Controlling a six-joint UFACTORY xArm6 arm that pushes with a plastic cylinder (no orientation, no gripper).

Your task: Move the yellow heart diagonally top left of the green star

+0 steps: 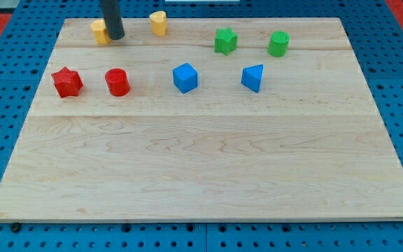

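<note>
My tip (116, 37) sits at the top left of the wooden surface (201, 168), touching the right side of a yellow block (99, 31) (shape unclear, partly hidden by the rod). The arm has no end effector, only this rod. The yellow heart (159, 22) lies near the view's top edge, right of my tip and well left of the green star (225, 40).

Our rod: one straight, dark grey-black cylinder, smooth and unmarked, ending in our plain blunt tip (115, 38).
</note>
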